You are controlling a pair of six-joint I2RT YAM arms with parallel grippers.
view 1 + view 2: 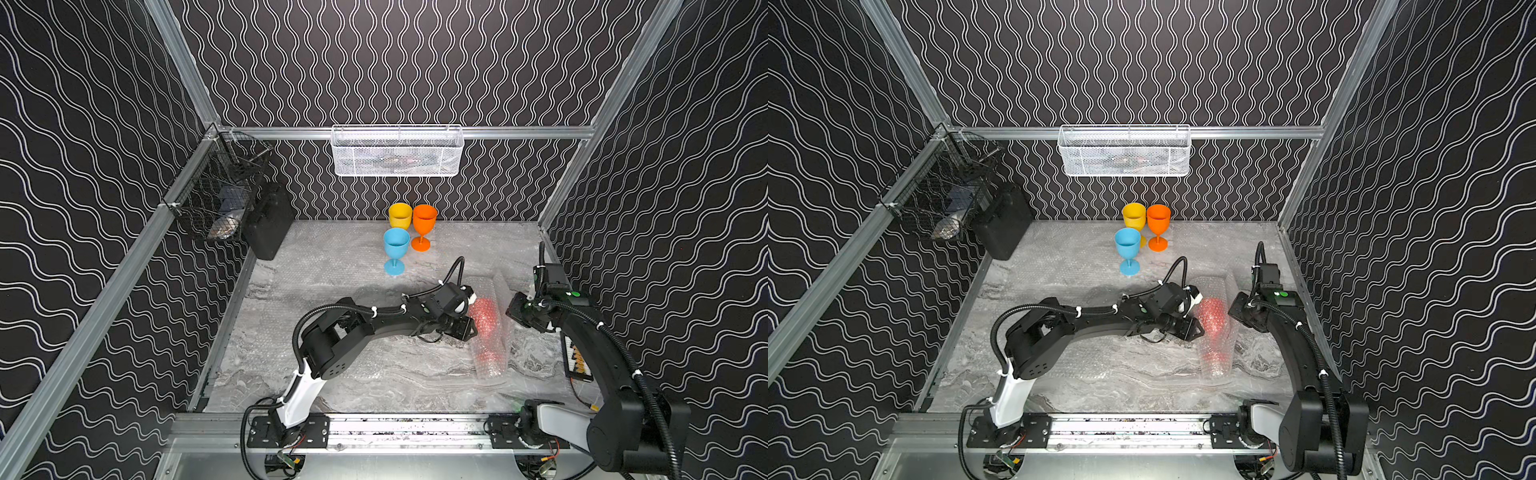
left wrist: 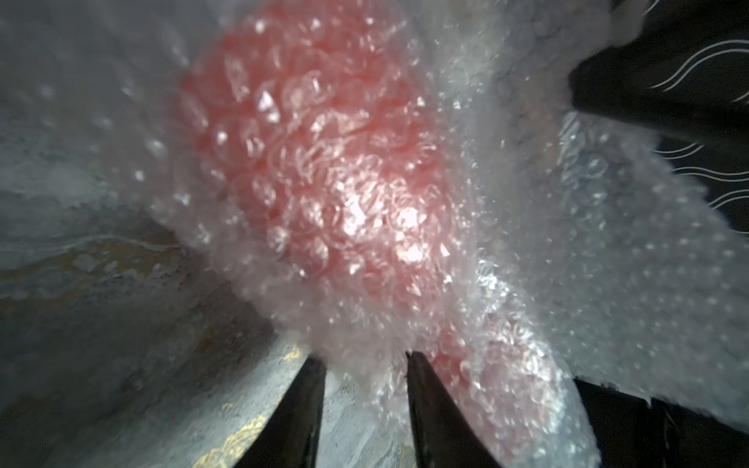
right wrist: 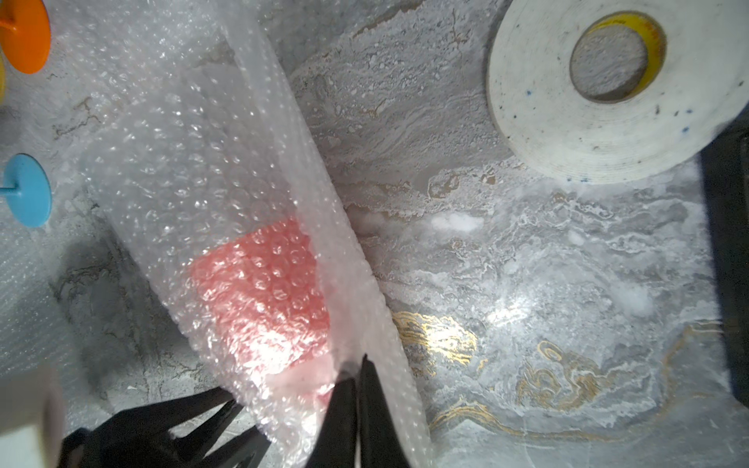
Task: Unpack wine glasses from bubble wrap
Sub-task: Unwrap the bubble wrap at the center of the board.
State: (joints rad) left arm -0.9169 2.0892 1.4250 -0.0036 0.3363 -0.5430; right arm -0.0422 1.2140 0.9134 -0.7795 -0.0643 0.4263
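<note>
Top views both show the marbled table (image 1: 374, 386) under flat bubble wrap sheets (image 1: 324, 257). On its right side the bubble wrap tube (image 1: 492, 349) lies between the two arms. The red glass (image 1: 484, 316) glows through the tube's middle, fully covered. The yellow glass (image 1: 400, 216), orange glass (image 1: 424, 220) and blue glass (image 1: 397, 245) stand upright and bare in a close group near the back wall, well apart from the tube.

The tube looks light, soft and slick: it will crumple and slide rather than resist, and the stiff plastic goblet inside can roll or slip out of an open end. The best hold seems to be a loose edge of the sheet, not the bulge over the bowl. Once bare, the stem is the natural place to grasp the glass.

The right gripper (image 3: 358, 368) has its jaws pressed together on a fold at the tube's edge. The left gripper (image 2: 363, 358) has its jaws spread, tips right at the wrap's bulge and clamping nothing.
</note>
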